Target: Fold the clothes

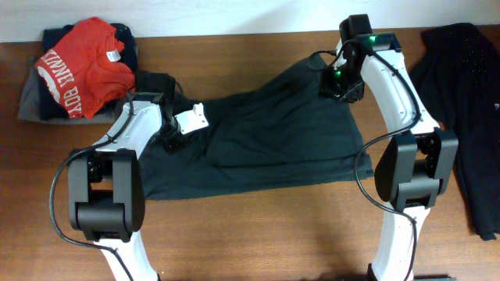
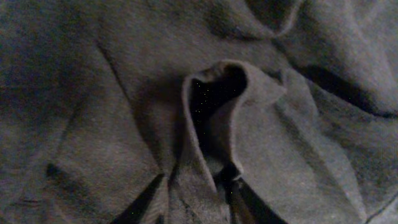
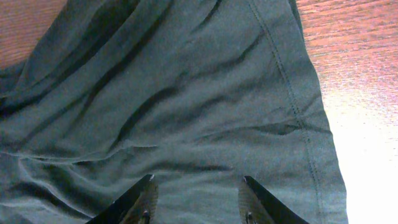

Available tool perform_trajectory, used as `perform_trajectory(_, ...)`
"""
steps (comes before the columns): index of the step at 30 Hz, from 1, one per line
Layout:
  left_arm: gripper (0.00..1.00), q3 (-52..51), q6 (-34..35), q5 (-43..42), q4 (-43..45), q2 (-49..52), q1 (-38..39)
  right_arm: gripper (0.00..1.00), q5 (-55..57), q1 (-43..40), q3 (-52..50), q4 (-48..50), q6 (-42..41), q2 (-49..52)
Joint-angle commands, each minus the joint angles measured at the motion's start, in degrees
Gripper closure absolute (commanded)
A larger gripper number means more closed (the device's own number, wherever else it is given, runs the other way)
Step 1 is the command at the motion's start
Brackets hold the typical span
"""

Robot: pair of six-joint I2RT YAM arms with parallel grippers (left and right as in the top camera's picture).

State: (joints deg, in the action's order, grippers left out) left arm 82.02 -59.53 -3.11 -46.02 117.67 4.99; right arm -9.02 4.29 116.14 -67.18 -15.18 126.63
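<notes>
The black T-shirt [image 1: 266, 140] is lying spread across the middle of the table [image 1: 258, 226], with the left gripper [image 2: 194, 179] pinching a raised ridge of it at centre left between narrow jaws. The right gripper [image 3: 198, 182] is standing half open over the upper right hem, gripping nothing, so lifting now risks dragging one side and bunching it.

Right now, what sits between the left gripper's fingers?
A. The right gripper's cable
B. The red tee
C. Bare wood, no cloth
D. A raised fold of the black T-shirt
D: in the left wrist view a ridge of the black T-shirt stands up between the fingers of the left gripper, while the red tee lies well apart at the far left.
</notes>
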Motion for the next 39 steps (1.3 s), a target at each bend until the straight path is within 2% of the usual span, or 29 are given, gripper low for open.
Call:
perform_trajectory(1, 0.83, -0.4, -0.6, 1.3, 0.6, 0.7, 0.2, 0.53, 0.7, 0.2, -0.4, 0.1, -0.1, 0.2)
perform_trajectory(3, 0.95, -0.4, -0.6, 2.5, 1.0, 0.7, 0.2, 0.53, 0.7, 0.2, -0.4, 0.1, -0.1, 0.2)
perform_trajectory(4, 0.97, -0.4, -0.6, 3.0, 1.1, 0.7, 0.2, 0.53, 0.7, 0.2, -0.4, 0.1, -0.1, 0.2)
perform_trajectory(16, 0.98, -0.4, -0.6, 9.7, 6.8, 0.7, 0.2, 0.53, 0.7, 0.2, -0.4, 0.2, -0.1, 0.2)
perform_trajectory(17, 0.97, -0.4, -0.6, 10.4, 7.4, 0.7, 0.2, 0.53, 0.7, 0.2, -0.4, 0.2, -0.1, 0.2)
perform_trajectory(18, 0.88, -0.4, -0.6, 11.0, 8.0, 0.7, 0.2, 0.53, 0.7, 0.2, -0.4, 0.2, -0.1, 0.2)
perform_trajectory(20, 0.86, -0.4, -0.6, 11.4, 9.2, 0.7, 0.2, 0.53, 0.7, 0.2, -0.4, 0.2, -0.1, 0.2)
perform_trajectory(21, 0.73, -0.4, -0.6, 11.6, 10.1, 0.7, 0.3, 0.53, 0.7, 0.2, -0.4, 0.2, -0.1, 0.2)
perform_trajectory(26, 0.71, -0.4, -0.6, 14.2, 12.1, 0.7, 0.3, 0.53, 0.7, 0.2, -0.4, 0.2, -0.1, 0.2)
perform_trajectory(29, 0.71, -0.4, -0.5, 19.9, 15.0, 0.7, 0.3, 0.53, 0.7, 0.2, -0.4, 0.2, -0.1, 0.2)
perform_trajectory(30, 0.72, -0.4, -0.3, 23.5, 16.7, 0.7, 0.3, 0.53, 0.7, 0.2, -0.4, 0.2, -0.1, 0.2)
perform_trajectory(31, 0.79, -0.4, 1.9, 30.5, 20.4, 0.7, 0.3, 0.53, 0.7, 0.2, -0.4, 0.2, -0.1, 0.2)
perform_trajectory(34, 0.8, -0.4, 6.7, 43.7, 26.9, 0.7, 0.3, 0.53, 0.7, 0.2, -0.4, 0.2, -0.1, 0.2)
perform_trajectory(39, 0.8, -0.4, 12.1, 59.8, 32.4, 0.7, 0.5, 0.53, 0.7, 0.2, -0.4, 0.2, -0.1, 0.2)
